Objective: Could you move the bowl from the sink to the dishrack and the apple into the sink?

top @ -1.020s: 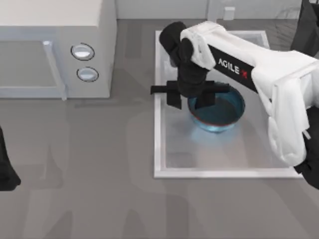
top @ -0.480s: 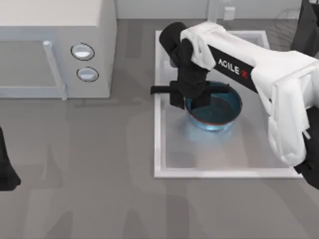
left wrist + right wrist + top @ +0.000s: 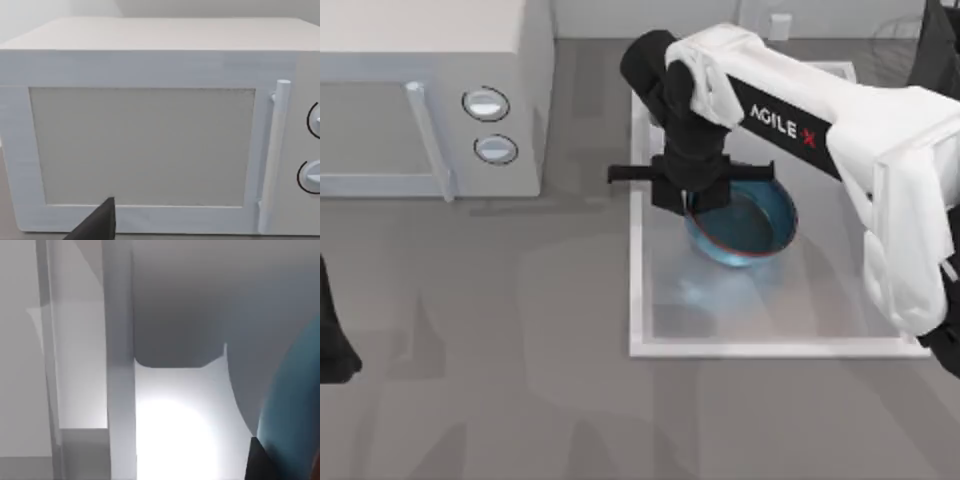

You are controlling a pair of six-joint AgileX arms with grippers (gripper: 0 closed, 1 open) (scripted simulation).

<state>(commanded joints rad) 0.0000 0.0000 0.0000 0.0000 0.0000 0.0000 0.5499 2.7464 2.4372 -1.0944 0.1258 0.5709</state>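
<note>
This is a kitchen. A white microwave [image 3: 430, 95] with 2 round knobs [image 3: 486, 103] sits just left of a white sink [image 3: 640, 300].

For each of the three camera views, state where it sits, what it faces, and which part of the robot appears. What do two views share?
Top view: overhead, facing down on sink, bowl, microwave; right end effector at bowl's rim.
Left wrist view: faces the microwave door; dark end effector tip.
Right wrist view: inside the sink, bowl beside it.
Shared: the bowl.

Evenly bright and flat, soft arm shadows falling across the grey table [image 3: 520, 380], white glare pooling on the sink [image 3: 720, 345] floor, blurring up close.
</note>
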